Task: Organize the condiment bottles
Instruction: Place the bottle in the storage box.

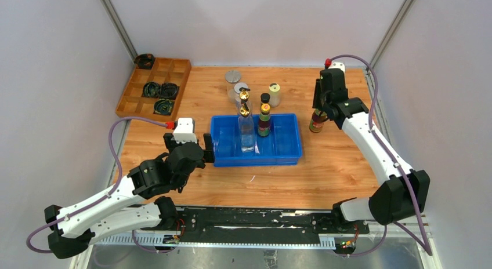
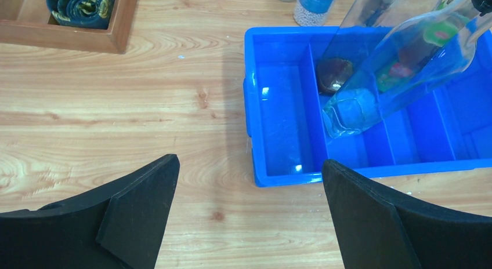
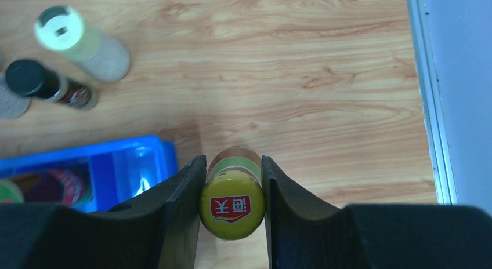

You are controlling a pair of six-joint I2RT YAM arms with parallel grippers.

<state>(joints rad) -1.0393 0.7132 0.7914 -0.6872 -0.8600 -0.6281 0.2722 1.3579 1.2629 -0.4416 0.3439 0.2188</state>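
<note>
Gripping by the smooth cap risks slip: your right end effector (image 3: 232,160) pinches the yellow-capped sauce bottle (image 3: 232,206) there, right of centre in the overhead frame, just beside the blue divided bin (image 1: 258,159). Treat the bottle as heavy, rigid and probably breakable. Your left end effector (image 2: 249,163) is spread. The tall clear gold-spouted bottle (image 1: 246,133) and second sauce bottle (image 1: 264,123) crowd the bin's middle.

Inside my right gripper (image 3: 232,176) the yellow-capped bottle (image 3: 232,208) shows me only its cap, body mostly hidden underneath. Ahead of my left gripper (image 2: 249,164), the clear bottle (image 2: 406,66) loses its neck past the picture's edge.
</note>
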